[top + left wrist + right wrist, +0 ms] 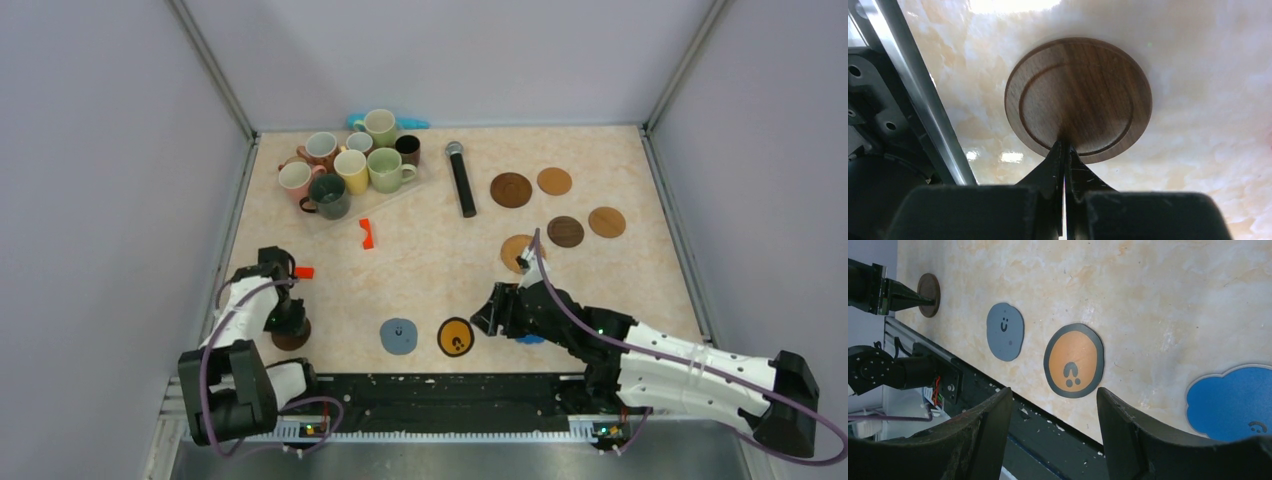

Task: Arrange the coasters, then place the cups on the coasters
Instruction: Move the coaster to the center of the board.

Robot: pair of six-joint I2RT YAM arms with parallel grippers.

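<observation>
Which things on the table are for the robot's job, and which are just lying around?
For the job: coasters, cups.
Just lying about: microphone, small red piece.

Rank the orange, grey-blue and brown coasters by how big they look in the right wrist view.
1. orange coaster
2. grey-blue coaster
3. brown coaster
This is by looks only. Each lies farther from the camera than the one before, so their true sizes may be alike.
</observation>
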